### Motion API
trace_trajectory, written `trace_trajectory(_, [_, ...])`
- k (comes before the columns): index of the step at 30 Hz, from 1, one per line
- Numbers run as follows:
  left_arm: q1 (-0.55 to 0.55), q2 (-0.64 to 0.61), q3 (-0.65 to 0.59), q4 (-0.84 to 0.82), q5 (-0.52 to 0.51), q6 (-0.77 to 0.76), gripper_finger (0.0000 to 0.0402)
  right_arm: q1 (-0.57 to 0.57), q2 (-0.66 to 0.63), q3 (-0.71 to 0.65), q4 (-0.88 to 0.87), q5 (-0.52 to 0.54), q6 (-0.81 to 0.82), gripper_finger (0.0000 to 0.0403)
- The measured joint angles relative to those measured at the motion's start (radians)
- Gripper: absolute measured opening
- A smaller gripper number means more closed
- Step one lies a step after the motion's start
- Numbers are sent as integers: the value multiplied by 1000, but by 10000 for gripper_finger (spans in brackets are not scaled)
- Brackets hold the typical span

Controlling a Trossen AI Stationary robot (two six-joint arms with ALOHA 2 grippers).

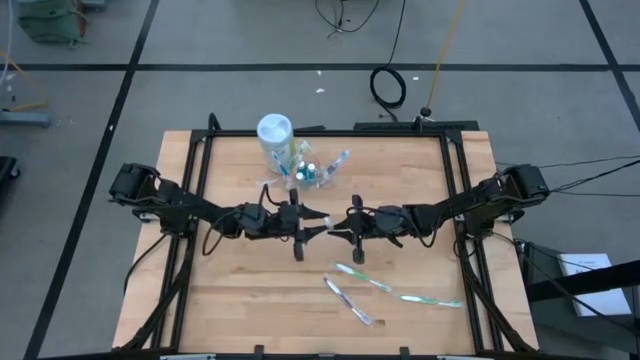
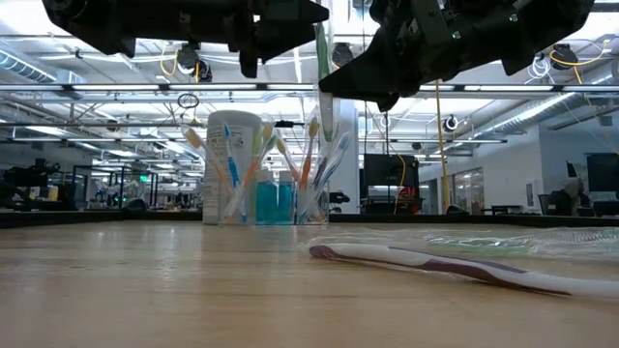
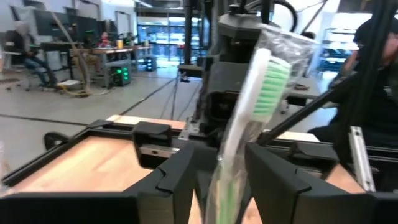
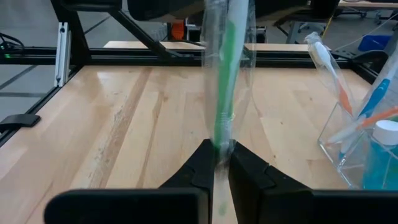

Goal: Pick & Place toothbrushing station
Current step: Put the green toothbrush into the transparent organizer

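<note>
A green-and-white toothbrush (image 2: 324, 77) in a clear wrapper stands upright in the air over the table's middle, between my two grippers. My right gripper (image 4: 221, 152) is shut on it. My left gripper (image 3: 221, 168) is open, with one finger on either side of the brush's handle (image 3: 227, 180); the green bristle head (image 3: 270, 81) rises above the fingers. The clear holder (image 1: 312, 170) stands at the far middle with several toothbrushes and blue tubes (image 2: 274, 203) in it. Three wrapped toothbrushes (image 1: 350, 300) lie flat on the near right of the table. My right gripper pinches the wrapped toothbrush's handle (image 4: 222, 134) between its two fingers. The fingers come in level from the table's right and lie across the brush. The brush stands upright, rising above the fingers, lifted clear of the table.
A white cylinder container (image 1: 275, 138) stands just left of the holder. A purple-and-white toothbrush (image 2: 435, 266) lies close to the low camera. Dark frame rails (image 1: 200, 160) run along the table's sides. Bare wood (image 1: 230, 300) lies at the near left.
</note>
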Motion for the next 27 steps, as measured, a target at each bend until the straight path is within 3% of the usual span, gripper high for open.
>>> trace_trajectory(11, [2, 0, 0, -24, 39, -24, 11, 0, 0, 0, -8, 0, 3, 25])
trace_trajectory(17, [2, 0, 0, -34, 25, -26, 28, 0, 0, 0, -17, -1, 1, 58])
trace_trajectory(21, [2, 0, 0, -64, 14, -13, 11, 0, 0, 0, -39, 2, 0, 81])
trace_trajectory(27, [-5, -9, 0, -95, -114, -14, 17, -1, 0, 0, -68, 14, 2, 106])
